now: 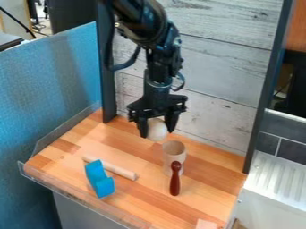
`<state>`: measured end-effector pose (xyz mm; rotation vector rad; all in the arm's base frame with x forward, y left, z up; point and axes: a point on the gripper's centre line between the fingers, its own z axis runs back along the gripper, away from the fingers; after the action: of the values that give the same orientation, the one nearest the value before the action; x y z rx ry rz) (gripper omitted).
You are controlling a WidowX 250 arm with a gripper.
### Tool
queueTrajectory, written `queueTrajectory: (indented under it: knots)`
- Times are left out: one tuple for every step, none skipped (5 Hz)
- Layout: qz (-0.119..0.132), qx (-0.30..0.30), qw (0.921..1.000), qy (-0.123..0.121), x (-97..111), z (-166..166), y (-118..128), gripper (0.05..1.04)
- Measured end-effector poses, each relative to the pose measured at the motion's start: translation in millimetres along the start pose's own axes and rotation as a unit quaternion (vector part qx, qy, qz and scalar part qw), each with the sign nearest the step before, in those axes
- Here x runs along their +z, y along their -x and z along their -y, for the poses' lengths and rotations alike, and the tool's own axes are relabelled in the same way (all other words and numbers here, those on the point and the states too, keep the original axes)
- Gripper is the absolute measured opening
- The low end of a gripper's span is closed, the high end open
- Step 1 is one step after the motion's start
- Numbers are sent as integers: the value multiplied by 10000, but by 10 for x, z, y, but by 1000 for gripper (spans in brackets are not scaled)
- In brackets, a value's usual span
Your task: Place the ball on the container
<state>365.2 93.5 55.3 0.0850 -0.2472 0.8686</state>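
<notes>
pinching a pale ball (157, 129) in the black gripper (158, 132), up near the cup-like container (174, 151)
likely light, hard and smooth, prone to slip; best gripped across the middle

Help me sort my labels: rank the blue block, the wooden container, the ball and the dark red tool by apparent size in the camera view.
1. Blue block and wooden container: look alike, too close to rank.
2. Ball and dark red tool: both smaller, too close to rank.
</notes>
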Motion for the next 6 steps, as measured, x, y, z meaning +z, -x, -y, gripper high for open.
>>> queueTrajectory:
  knots:
    - [33,-52,10000,-69,-70,153,14,766]
    - [18,-102,9997,-241,-209,202,65,766]
    - [82,-174,9993,-324,-287,259,120,766]
    - [108,-178,9991,-358,-341,313,131,766]
    - [197,-143,9991,-350,-345,324,105,809]
    - [281,-180,9989,-334,-344,330,78,1014]
